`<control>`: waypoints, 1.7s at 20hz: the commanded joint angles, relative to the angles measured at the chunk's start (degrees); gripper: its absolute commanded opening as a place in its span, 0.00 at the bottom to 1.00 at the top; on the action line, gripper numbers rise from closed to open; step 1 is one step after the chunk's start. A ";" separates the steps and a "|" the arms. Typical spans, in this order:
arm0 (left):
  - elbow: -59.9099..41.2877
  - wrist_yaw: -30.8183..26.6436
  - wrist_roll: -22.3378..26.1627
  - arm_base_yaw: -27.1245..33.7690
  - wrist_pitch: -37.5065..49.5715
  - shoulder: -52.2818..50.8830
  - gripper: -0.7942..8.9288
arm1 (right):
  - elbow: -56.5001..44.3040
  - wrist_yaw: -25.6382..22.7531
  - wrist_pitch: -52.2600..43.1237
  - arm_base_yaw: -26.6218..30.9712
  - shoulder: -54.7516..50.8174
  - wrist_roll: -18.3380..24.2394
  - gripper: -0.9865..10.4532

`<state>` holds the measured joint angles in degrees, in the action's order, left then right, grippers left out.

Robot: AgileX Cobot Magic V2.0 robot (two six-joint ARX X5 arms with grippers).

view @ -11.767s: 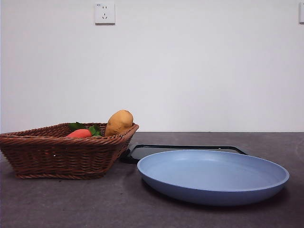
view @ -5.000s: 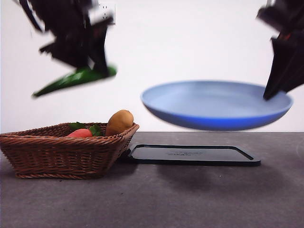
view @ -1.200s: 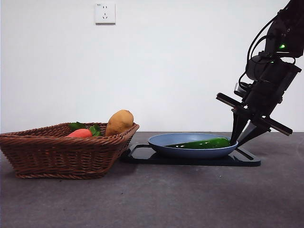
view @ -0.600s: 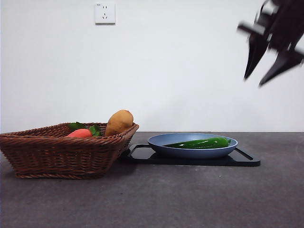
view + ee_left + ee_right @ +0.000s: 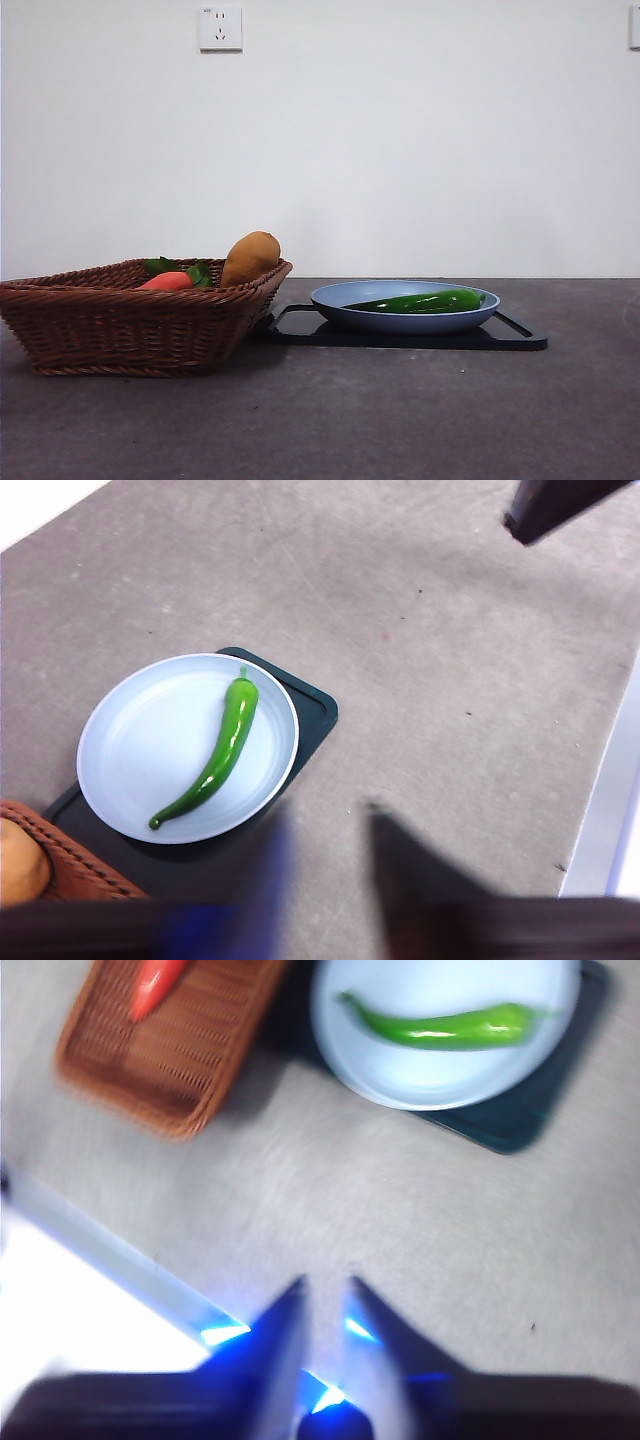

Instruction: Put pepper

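The long dark-green pepper (image 5: 425,301) lies across the blue plate (image 5: 340,297), which sits on a black tray (image 5: 520,338). From above, the left wrist view shows the pepper (image 5: 222,750) on the plate (image 5: 130,750), and so does the right wrist view (image 5: 440,1028). Neither gripper is in the front view. My left gripper (image 5: 328,815) hangs high above the table beside the tray, blurred, open and empty. My right gripper (image 5: 325,1285) is high above the table's near side, empty, its jaws drawn almost together.
A wicker basket (image 5: 120,325) stands left of the tray, holding a tan potato-like lump (image 5: 250,257) and a red-orange vegetable with green leaves (image 5: 168,281). A dark tip of the other arm (image 5: 555,500) shows in the left wrist view. The table's pale edge (image 5: 120,1260) lies below the right gripper.
The right arm let go of the plate's rim, rose up and to the right, and left the front view. Plate and pepper stayed still on the tray.
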<state>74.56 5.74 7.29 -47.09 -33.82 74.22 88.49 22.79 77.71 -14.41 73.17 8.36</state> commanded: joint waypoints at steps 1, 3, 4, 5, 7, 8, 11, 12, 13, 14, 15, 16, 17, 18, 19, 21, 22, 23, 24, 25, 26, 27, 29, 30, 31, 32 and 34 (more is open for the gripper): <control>0.92 0.35 -0.11 -0.39 0.31 0.52 0.09 | 1.01 3.37 0.98 -1.68 0.63 4.28 0.09; 0.92 0.28 -0.09 -0.39 0.37 0.52 0.09 | 1.01 6.71 -0.13 -2.19 0.81 4.22 0.10; 0.92 0.28 -0.11 -0.39 0.35 0.52 0.09 | 1.01 8.50 -0.83 -2.16 0.81 4.09 0.10; 0.92 0.31 -0.09 -0.39 0.33 0.52 0.09 | 1.01 9.53 -1.14 -2.16 0.79 4.04 0.10; 0.92 0.33 -0.09 -0.39 1.07 0.52 0.09 | 1.01 10.29 -1.38 -2.14 0.72 4.13 0.10; 0.92 0.35 -0.09 -0.39 1.66 0.52 0.09 | 1.01 10.08 -1.40 -2.03 0.72 4.15 0.10; 0.92 0.33 -0.09 -0.39 3.80 0.52 0.09 | 1.01 10.08 -1.40 -1.22 0.74 4.15 0.10; 0.92 0.35 -0.09 -0.39 4.26 0.52 0.09 | 1.01 10.12 -1.40 -1.22 0.74 4.15 0.10; 0.92 0.33 -0.09 -0.39 4.76 0.52 0.09 | 1.01 10.10 -1.38 -1.22 0.72 4.15 0.10; 0.92 0.33 -0.09 -0.39 5.51 0.52 0.09 | 1.01 10.12 -1.40 -1.22 0.74 4.15 0.10; 0.92 0.35 -0.09 -0.39 6.21 0.52 0.09 | 1.01 10.10 -1.40 -1.22 0.74 4.15 0.10; 0.92 0.26 0.09 -0.42 6.51 0.52 0.09 | 1.01 10.10 -1.40 -1.22 0.74 4.15 0.10; 0.92 0.28 0.09 -0.39 6.51 0.52 0.09 | 1.01 10.10 -1.40 -1.22 0.74 4.15 0.10; 0.92 -0.07 0.61 -0.39 6.78 0.52 0.09 | 1.01 10.10 -1.40 -1.22 0.74 4.15 0.10; 0.92 -5.27 2.67 0.04 6.95 0.11 0.09 | 1.01 10.10 -1.40 -1.22 0.74 4.15 0.10; 0.92 -13.25 0.42 2.34 6.71 -1.97 0.09 | 1.01 10.10 -1.40 -1.25 0.74 4.15 0.10; 0.90 -13.09 0.48 4.33 6.82 -4.00 0.09 | 1.01 10.12 -1.40 -1.22 0.74 4.13 0.10; 0.83 -13.14 0.48 6.82 6.84 -6.62 0.09 | 1.01 10.10 -1.38 -1.22 0.72 4.15 0.10; 0.72 -13.16 0.66 9.90 6.80 -9.55 0.09 | 1.01 10.12 -1.40 -1.22 0.72 4.15 0.10; 0.59 -13.11 1.01 13.44 6.80 -12.48 0.09 | 1.01 10.08 -1.40 -1.22 0.72 4.15 0.10; 0.04 -13.07 1.64 17.20 7.06 -15.32 0.09 | 1.01 10.10 -1.44 -1.22 0.74 4.15 0.10; -1.20 -12.96 1.90 21.07 8.39 -18.25 0.09 | 1.01 10.10 -1.44 -1.22 0.74 4.15 0.10; -6.80 -12.96 2.29 28.52 14.60 -24.74 0.09 | 1.01 10.12 -1.40 -1.22 0.72 4.15 0.10; -11.56 -13.03 2.95 32.20 19.52 -28.65 0.09 | 1.01 10.12 -1.40 -1.22 0.72 4.15 0.10; -15.76 -13.27 3.69 34.97 23.45 -31.76 0.09 | 1.01 10.12 -1.42 -1.22 0.72 4.15 0.10; -20.52 -13.66 4.61 38.12 27.56 -35.23 0.09 | 1.01 10.10 -1.42 -1.22 0.72 4.15 0.10; -29.46 -14.45 4.79 43.85 34.07 -41.20 0.09 | 1.01 10.12 -1.42 -1.22 0.72 4.15 0.10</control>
<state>45.67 -8.47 11.00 -3.75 -0.80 33.26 88.49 32.73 76.66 -15.42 73.17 11.86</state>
